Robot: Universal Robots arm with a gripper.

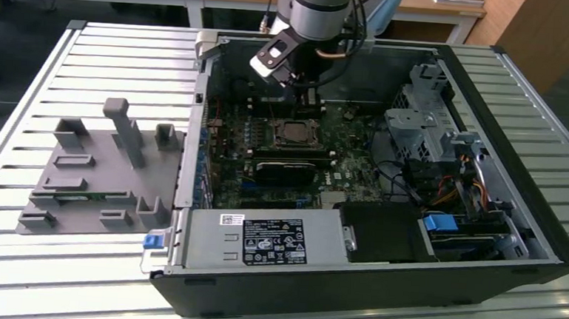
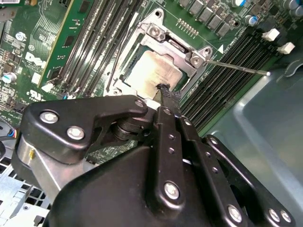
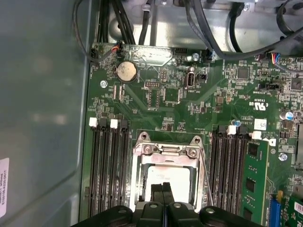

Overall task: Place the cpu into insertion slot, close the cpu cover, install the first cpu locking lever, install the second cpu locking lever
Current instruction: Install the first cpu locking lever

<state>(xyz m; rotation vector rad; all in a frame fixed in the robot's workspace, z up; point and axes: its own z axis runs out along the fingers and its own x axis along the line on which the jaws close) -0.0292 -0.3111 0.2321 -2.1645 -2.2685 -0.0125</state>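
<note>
The cpu [image 2: 154,71] lies flat in the insertion slot [image 1: 294,133], its pale metal face showing through the window of the cpu cover [image 2: 187,56], which lies down over it. In the first wrist view the cpu [image 3: 165,176] and the cpu cover [image 3: 165,151] sit between the memory slots. My gripper [image 2: 164,89] is shut with nothing between its fingers, its tips just above the cover's edge; whether they touch it I cannot tell. One thin locking lever [image 2: 236,68] sticks out from the socket's corner across the memory slots. The other lever [image 2: 113,71] runs along the opposite side.
Long black memory slots [image 3: 109,165] flank the socket on both sides. Cables [image 3: 213,28] hang over the board's far end near a coin battery [image 3: 126,71]. In the case, a black card [image 1: 286,168], a power supply [image 1: 259,239] and a drive cage [image 1: 425,131] surround the board. A grey fixture [image 1: 106,171] stands on the slatted table.
</note>
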